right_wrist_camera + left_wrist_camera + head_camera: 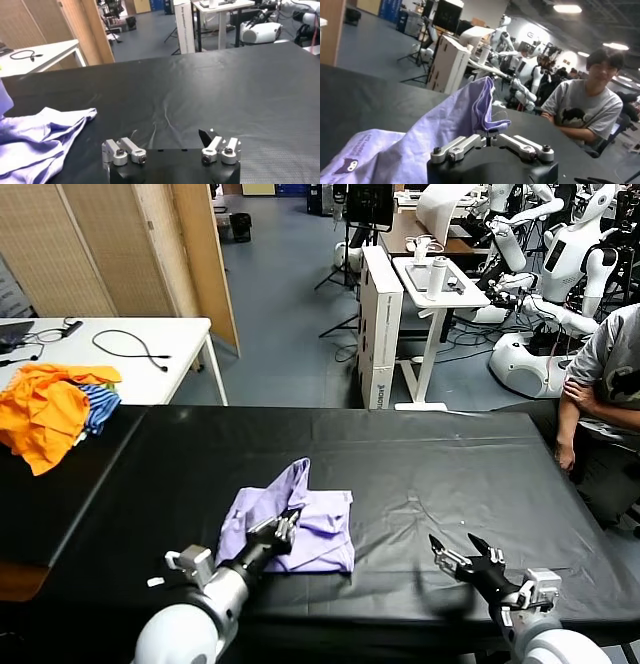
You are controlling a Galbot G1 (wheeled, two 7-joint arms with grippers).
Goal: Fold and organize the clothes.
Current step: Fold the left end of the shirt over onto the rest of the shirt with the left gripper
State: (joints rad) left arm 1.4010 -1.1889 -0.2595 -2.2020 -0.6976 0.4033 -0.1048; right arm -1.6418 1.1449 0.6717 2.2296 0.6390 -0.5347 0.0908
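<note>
Left pincer (491, 136) pinched tight on lavender T-shirt (290, 529), right pincer (466, 556) spread wide, empty

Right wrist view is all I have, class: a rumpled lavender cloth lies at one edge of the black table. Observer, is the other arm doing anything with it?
Observer: Yes. In the head view the left gripper sits at the near side of the pale lavender short-sleeved T-shirt. Its wrist view shows its fingers pinched shut on a fold of thin fabric, lifted into a peak.
Operator: Is my own gripper near the shirt?
Observer: No. The right gripper hovers open above bare black table cover, apart from the shirt.
Operator: Does the shirt have any print?
Observer: A darker purple print shows in the left wrist view, on the low part of the cloth.
</note>
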